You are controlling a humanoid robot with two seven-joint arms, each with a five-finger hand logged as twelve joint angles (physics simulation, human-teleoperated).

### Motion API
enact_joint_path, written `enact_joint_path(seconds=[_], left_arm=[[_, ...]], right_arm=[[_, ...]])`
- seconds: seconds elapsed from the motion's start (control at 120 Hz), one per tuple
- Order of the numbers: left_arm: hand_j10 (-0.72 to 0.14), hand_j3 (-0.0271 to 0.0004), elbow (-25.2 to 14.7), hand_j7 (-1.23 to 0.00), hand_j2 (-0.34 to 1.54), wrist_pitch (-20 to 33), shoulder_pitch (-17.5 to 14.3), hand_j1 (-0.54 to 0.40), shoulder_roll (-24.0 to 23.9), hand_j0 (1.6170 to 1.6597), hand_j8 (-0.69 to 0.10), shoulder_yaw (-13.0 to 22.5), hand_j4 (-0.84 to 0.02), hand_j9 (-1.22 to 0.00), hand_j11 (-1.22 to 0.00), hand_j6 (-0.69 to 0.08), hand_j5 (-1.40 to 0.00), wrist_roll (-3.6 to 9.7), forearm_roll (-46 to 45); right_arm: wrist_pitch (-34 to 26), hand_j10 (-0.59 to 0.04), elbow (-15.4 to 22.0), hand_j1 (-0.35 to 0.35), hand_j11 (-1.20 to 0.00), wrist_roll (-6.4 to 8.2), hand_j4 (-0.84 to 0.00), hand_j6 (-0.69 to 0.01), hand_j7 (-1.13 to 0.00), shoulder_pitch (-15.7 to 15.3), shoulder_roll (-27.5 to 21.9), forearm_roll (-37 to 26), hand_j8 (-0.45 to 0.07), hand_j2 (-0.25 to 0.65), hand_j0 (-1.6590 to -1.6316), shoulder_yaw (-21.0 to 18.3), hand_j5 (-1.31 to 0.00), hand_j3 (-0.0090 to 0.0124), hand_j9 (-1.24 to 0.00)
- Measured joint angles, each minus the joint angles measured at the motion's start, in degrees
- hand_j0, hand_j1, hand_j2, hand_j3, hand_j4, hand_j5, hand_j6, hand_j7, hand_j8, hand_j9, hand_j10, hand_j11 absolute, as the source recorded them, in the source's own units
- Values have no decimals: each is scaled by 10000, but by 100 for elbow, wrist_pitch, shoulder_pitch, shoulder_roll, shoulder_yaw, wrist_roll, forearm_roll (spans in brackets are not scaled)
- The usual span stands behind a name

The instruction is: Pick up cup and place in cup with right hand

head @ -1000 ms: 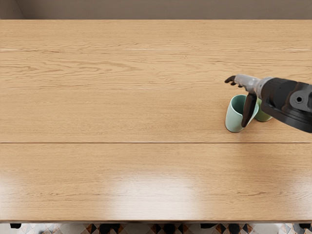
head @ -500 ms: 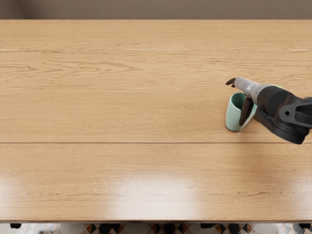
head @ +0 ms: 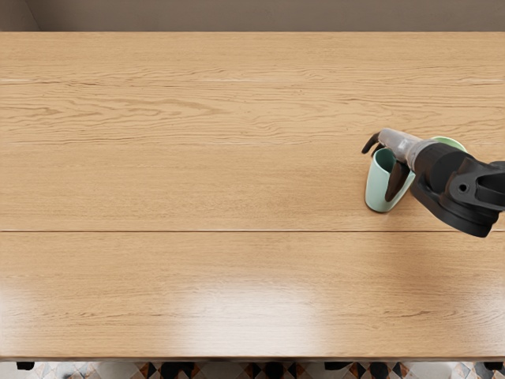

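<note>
right hand: (head: 379, 172) curled in around the teal cup, its dark fingers (head: 370, 144) bent down behind the far rim and its thumb (head: 398, 181) on the near right side; it seems to grip the cup, though i cannot tell for sure.
teal cup: (head: 376, 187) upright on the table, (head: 197, 272) out toward 3 o'clock from the table's middle, mouth up, between thumb and fingers.
green cup: (head: 451, 142) at about 2 o'clock from the teal cup; only a strip of its rim shows, so i cannot tell if the two cups touch.
done: the reach and the grip, by my judgement; the hand is at what looks like the cup to be lifted.
left: raising the teal cup, carrying it toward 2 o'clock, lowering it into the green one and letting go.
in the way: the right forearm, (head: 454, 185) coming in from 3 o'clock, covers most of the green cup, and a low carry could knock that cup's wall.
around: wall (head: 252, 14) beyond 12 o'clock, patterned floor (head: 209, 369) past the edge at 6 o'clock.
</note>
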Motion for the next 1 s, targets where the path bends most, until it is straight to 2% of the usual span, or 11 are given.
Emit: enact_joint_path(seconds=[0.017, 0.058, 0.125, 0.158, 0.167, 0.208, 0.225, 0.292, 0.517, 1.0], left_arm=[[-4, -2, -1, -1, 2, 0, 0, 3491, 0, 16581, -5, 0, -4, -1, 0, -5, -1, 0, 0], [-4, -1, -2, -1, 2, 0, 0, 3491, 0, 16581, -5, 0, -4, -1, 0, -5, -1, 0, 0], [-3, -1, -2, -1, 1, 0, 0, 3491, 0, 16581, -5, 1, -4, 0, 0, -5, -1, 0, 1], [-3, -1, -2, -1, 1, 0, 0, 3491, 0, 16581, -5, 1, -4, 0, 0, -5, -1, 0, 0], [-3, -1, -2, -1, 1, 0, 0, 3491, 0, 16581, -5, 1, -4, 0, 0, -5, -1, 0, 0], [-3, -1, -3, -1, 1, 0, -1, 3491, 0, 16581, -4, 4, -4, 0, 0, -5, -1, 0, 1], [-3, -1, -3, -1, 1, 0, -4, 3491, 0, 16581, -5, 5, -4, 0, 0, -5, -1, 0, 1], [-3, -1, -3, 0, 1, 0, -9, 3491, 0, 16581, -4, 4, -4, 0, 0, -5, -1, 0, 0], [-2, 0, -4, 0, 0, 0, -18, 3491, 0, 16581, -4, 8, -4, 0, 0, -5, 0, 0, -2], [-2, 0, -3, 0, 0, 0, -58, 3491, 0, 16581, -4, 10, -4, 1, 1, -5, 0, 0, 2]], right_arm=[[0, -3433, 1, 660, -4587, 0, -3838, -3717, -4607, 3, -1, 4, -2524, 759, -16570, 0, -4549, 3, -4561], [0, -3365, 5, 657, -4793, 2, -3926, -3790, -4792, 14, -3, 19, -2543, 841, -16570, -2, -4745, 0, -4740], [4, -3337, 9, 699, -5108, 4, -4015, -3783, -5048, 42, -6, 48, -2881, 845, -16568, -2, -5045, 4, -5046], [8, -3304, 10, 705, -5228, 5, -4054, -3763, -5150, 69, -8, 59, -3088, 828, -16565, -1, -5160, -2, -5163], [9, -3311, 10, 649, -5261, 5, -4062, -3791, -5173, 75, -8, 62, -2905, 816, -16564, -1, -5186, 0, -5199], [15, -3298, 11, 635, -5383, 5, -4111, -3822, -5285, 100, -12, 72, -2975, 724, -16561, -1, -5311, -3, -5333], [18, -3313, 12, 619, -5435, 5, -4127, -3866, -5328, 108, -13, 76, -2742, 771, -16559, -1, -5362, -1, -5394], [22, -3271, 13, 679, -5656, 5, -4248, -3849, -5532, 141, -15, 86, -2594, 887, -16554, -2, -5573, -5, -5612], [98, -3293, 15, 769, -6220, 3, -4471, -3724, -5986, 363, -22, 152, -2466, 1022, -16536, 18, -6094, -4, -6107], [702, -3091, 12, 869, -6452, 3, -4540, -3546, -6193, 1319, -351, 614, -2251, 1058, -16522, 35, -6379, -5, -6380]])
